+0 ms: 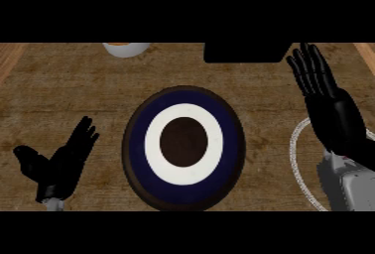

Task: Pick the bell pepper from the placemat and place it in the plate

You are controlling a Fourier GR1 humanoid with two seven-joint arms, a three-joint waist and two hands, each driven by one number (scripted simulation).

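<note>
right hand (322, 94) fingers straight, holding nothing | left hand (62, 158) resting open | plate (139, 149) mid-bench | can't see pepper, so I'd find it before reaching, I reckon

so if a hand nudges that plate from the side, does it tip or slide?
Probably slides: the plate lies flat and wide on the wooden counter. Likely rigid, with a raised dark rim. It holds nothing visible, so it may shift easily.

Light is dim and even over the brown counter (81, 94); no glare shows, shadows are faint, and both black hands read as near silhouettes.
</note>
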